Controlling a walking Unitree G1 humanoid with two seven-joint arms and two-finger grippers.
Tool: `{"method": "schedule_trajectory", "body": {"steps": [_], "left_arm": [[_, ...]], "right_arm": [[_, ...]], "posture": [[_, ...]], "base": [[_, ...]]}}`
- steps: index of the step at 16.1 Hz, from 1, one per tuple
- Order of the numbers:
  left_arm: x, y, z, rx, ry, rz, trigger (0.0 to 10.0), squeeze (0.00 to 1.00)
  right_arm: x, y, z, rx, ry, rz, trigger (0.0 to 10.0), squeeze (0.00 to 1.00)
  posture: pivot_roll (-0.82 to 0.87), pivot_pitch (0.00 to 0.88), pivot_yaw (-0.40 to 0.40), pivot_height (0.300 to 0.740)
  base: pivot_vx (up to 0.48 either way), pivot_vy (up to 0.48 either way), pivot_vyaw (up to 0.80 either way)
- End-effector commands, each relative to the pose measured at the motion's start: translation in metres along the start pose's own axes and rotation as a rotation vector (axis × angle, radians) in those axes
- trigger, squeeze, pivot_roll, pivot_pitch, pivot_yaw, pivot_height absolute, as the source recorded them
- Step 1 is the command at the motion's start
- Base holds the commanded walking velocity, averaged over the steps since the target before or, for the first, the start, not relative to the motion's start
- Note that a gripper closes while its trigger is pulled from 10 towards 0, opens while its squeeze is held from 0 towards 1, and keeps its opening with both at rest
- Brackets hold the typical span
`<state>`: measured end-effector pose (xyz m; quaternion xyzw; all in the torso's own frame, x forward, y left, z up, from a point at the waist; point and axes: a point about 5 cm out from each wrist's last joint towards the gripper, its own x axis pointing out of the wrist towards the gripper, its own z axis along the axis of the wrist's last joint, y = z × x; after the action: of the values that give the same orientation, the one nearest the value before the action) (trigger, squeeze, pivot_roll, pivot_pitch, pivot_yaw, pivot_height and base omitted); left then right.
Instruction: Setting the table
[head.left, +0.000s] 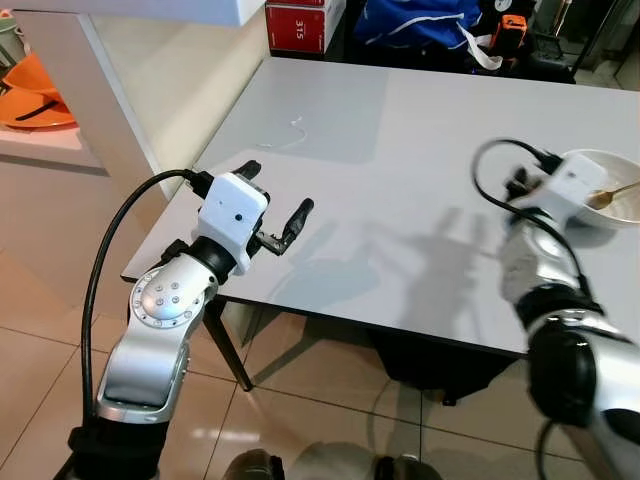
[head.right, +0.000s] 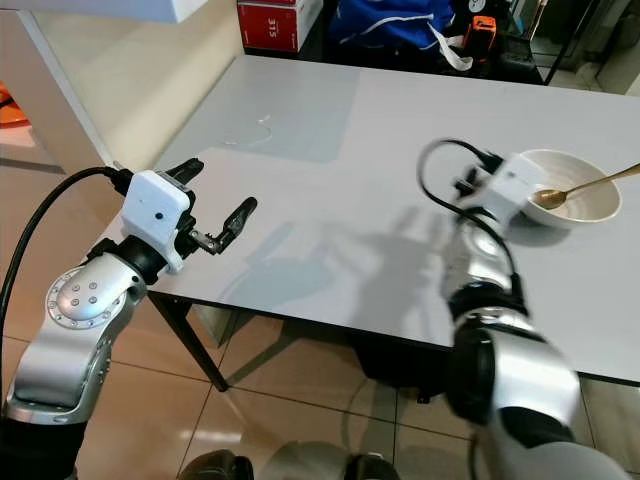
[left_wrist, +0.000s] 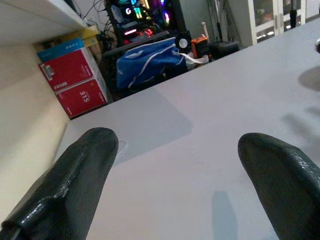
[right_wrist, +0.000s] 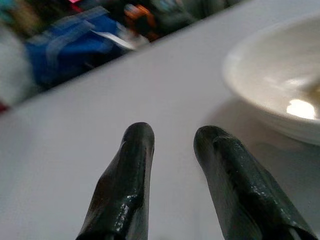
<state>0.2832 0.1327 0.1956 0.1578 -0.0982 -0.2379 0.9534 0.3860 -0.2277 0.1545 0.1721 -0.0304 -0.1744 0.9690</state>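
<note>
Broadly, the grey surface (head.left: 400, 180) lies bare across its middle. The left pincer (head.left: 275, 205) hovers over the near left corner, fingers spread wide. Toward the right edge sits a white bowl (head.right: 570, 188) with a spoon (head.right: 585, 187) in it; the right pincer (right_wrist: 172, 150), slightly parted and apparently empty, is just beside the bowl's rim.

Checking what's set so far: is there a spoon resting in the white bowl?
Yes, a gold spoon lies in the white bowl with its handle sticking out over the rim.
</note>
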Motion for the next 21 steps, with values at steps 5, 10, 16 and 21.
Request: {"method": "schedule_trajectory", "body": {"steps": [5,10,16,21], "left_arm": [[-0.007,-0.003,-0.009,-0.077,0.041,0.092,10.0,0.0],[0.012,-0.022,-0.005,-0.127,0.037,0.09,10.0,0.0],[0.001,0.004,-0.015,-0.156,0.102,0.244,10.0,0.0],[-0.003,0.011,-0.011,-0.159,0.089,0.278,10.0,1.0]], "right_arm": [[-0.046,0.032,0.02,-0.051,-0.104,0.423,10.0,0.0],[-0.117,0.035,0.005,-0.019,-0.074,0.451,10.0,0.0],[-0.139,0.037,-0.002,-0.069,0.031,0.447,10.0,0.0],[-0.136,0.048,0.005,-0.08,0.032,0.502,10.0,1.0]], "posture": [[0.09,0.055,0.007,0.74],[0.06,0.043,0.031,0.74],[0.07,0.048,0.003,0.74],[0.08,0.051,-0.016,0.74]], "base": [[0.0,0.067,0.0],[0.0,0.48,0.0],[0.0,0.48,-0.67],[0.0,0.48,-0.8]]}}
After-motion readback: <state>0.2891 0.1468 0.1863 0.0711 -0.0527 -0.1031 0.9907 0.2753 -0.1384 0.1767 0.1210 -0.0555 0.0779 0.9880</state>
